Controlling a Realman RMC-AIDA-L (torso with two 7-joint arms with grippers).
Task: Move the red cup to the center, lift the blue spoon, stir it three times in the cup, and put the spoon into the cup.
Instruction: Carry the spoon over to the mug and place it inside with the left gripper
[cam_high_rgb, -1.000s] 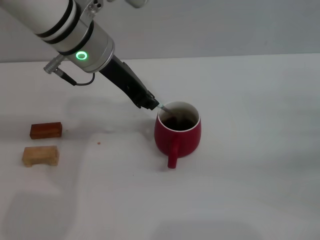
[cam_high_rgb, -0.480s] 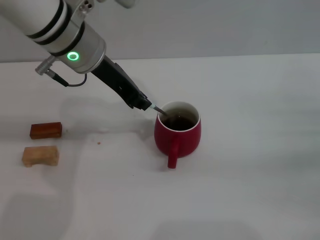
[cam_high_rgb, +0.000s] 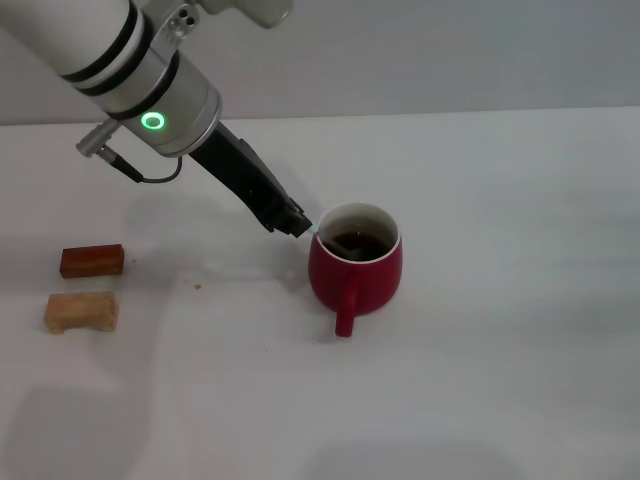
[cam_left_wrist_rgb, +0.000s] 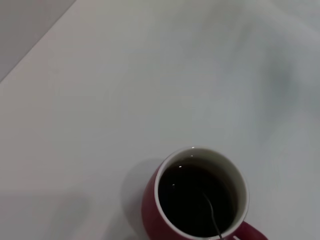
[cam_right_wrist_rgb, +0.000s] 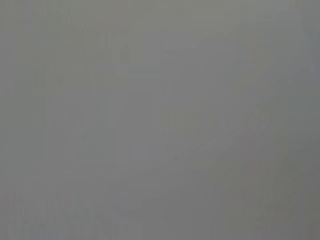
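Head view: the left end effector (cam_high_rgb: 300, 226) sits just beside the rim of the squat dark-red ceramic mug (cam_high_rgb: 355, 272) mid-surface, pinching the slim blue-handled metal spoon (cam_high_rgb: 336, 243), whose long axis slants down into the dark liquid, away from the arm. Against half a second ago, the tip has edged closer to the rim. The right arm is out of sight.
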